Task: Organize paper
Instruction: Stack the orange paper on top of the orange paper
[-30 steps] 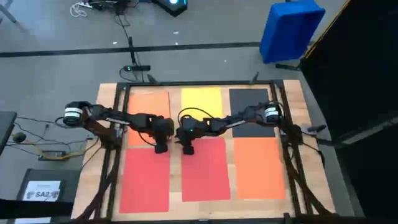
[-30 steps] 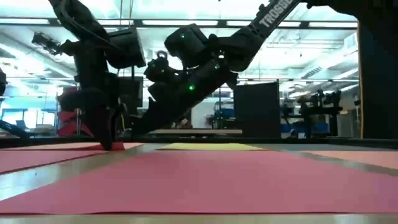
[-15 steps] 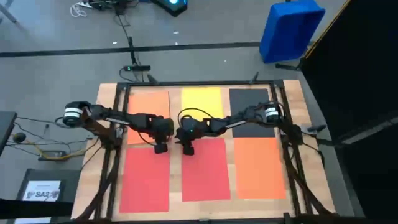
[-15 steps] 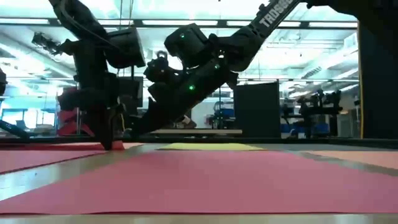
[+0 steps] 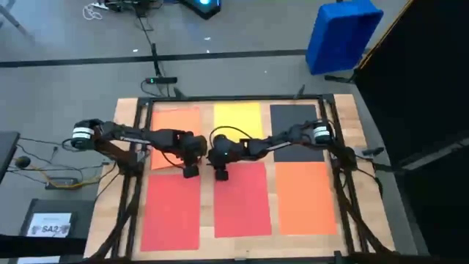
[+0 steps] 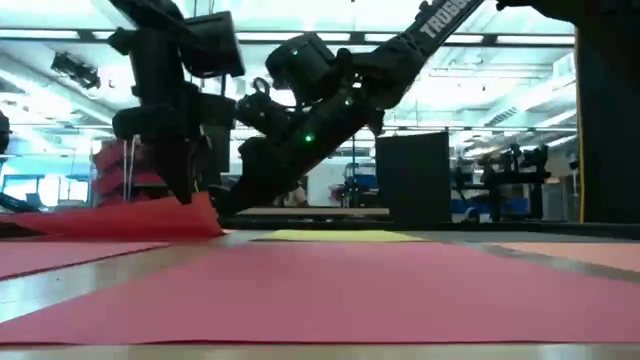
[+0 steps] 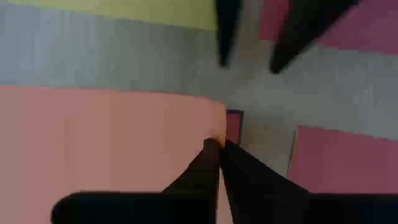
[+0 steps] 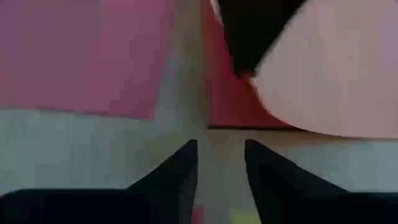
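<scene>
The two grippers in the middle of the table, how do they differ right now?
The left gripper is shut on a corner of the top-left orange sheet and lifts it off the table; the right gripper is open and holds nothing. The left one sits at that orange sheet's corner, the right one over the bare gap beside the middle red sheet. Both point down near the table's centre.
</scene>
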